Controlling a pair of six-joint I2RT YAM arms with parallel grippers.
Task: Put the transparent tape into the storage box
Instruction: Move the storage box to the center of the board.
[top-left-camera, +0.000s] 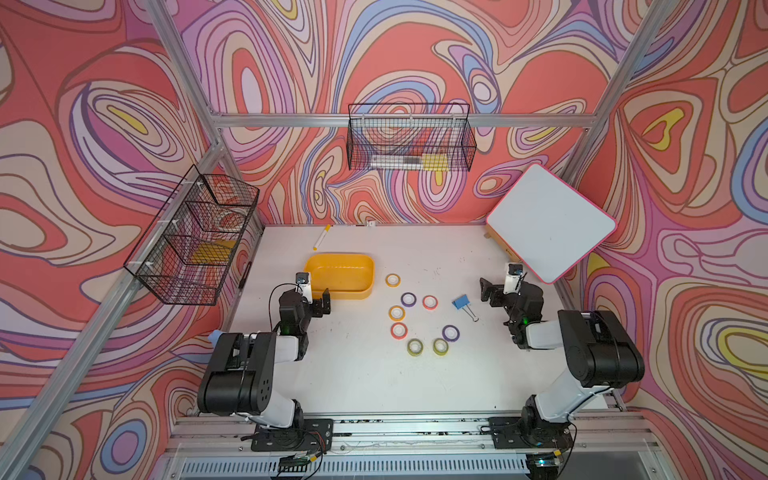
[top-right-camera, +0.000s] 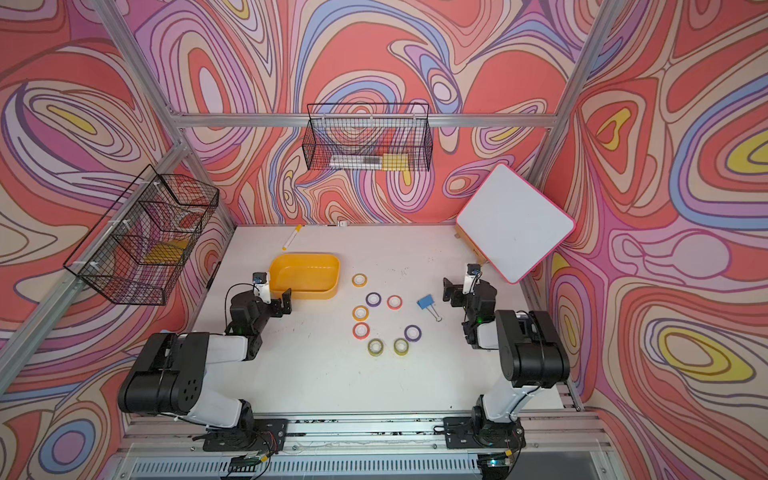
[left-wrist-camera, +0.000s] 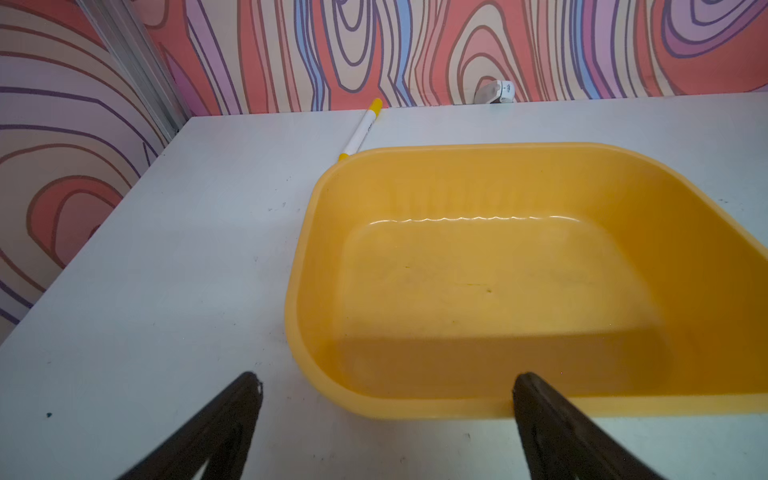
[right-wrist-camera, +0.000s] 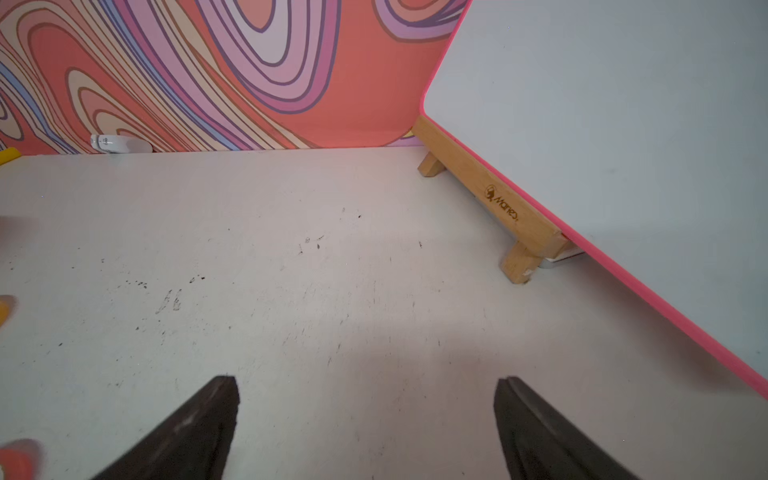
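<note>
A white table (top-left-camera: 374, 382) holds an empty yellow storage box (top-left-camera: 345, 274) left of centre. The left gripper (left-wrist-camera: 386, 380) and right gripper (right-wrist-camera: 368, 381) gape wide, holding nothing. Eight transparent tape rolls (top-left-camera: 397, 312) lie clustered at centre; a careless reach could scatter neighbours or snag the blue binder clip (top-left-camera: 460, 302) just right of them

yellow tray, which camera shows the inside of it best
The left wrist view: the yellow tray fills much of the frame up close, its floor bare. Both top views show it complete but small. The right wrist view does not clearly show it.
</note>
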